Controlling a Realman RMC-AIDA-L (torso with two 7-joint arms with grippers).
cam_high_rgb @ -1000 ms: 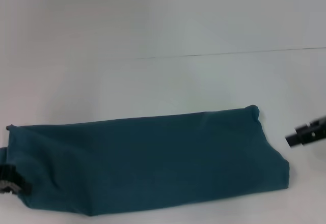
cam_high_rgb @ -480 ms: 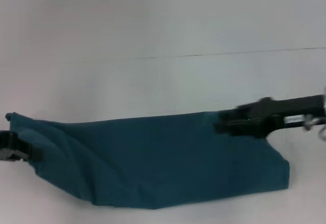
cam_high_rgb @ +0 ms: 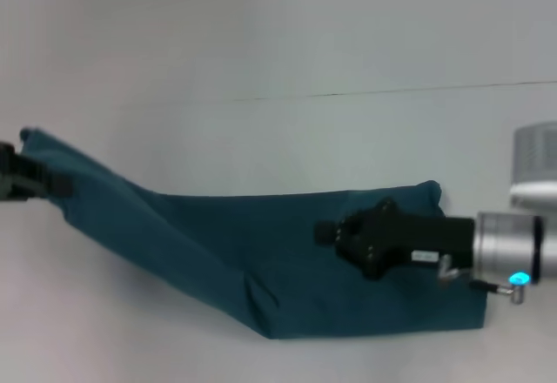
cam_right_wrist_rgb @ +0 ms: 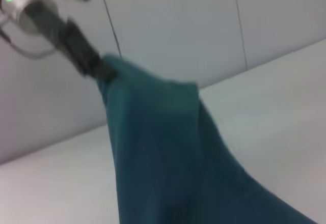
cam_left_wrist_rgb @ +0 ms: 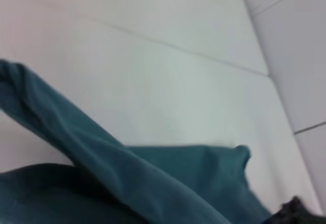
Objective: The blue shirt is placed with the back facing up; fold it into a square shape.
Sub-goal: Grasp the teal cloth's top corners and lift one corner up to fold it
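Your left gripper [cam_high_rgb: 54,184] grips the blue shirt [cam_high_rgb: 287,252] end, lifted by the table's [cam_high_rgb: 261,139] left edge; your right gripper [cam_high_rgb: 335,231] moves above mid-shirt, grip unclear.

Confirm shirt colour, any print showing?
The blue shirt is plain dark teal-blue, no print visible; head view shows it best.

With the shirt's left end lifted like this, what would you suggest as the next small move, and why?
Probably carry the left gripper rightward over the blue shirt to lay its raised end toward the right end. That end is held above the table, while the right gripper sits over the flat half, not touching it.
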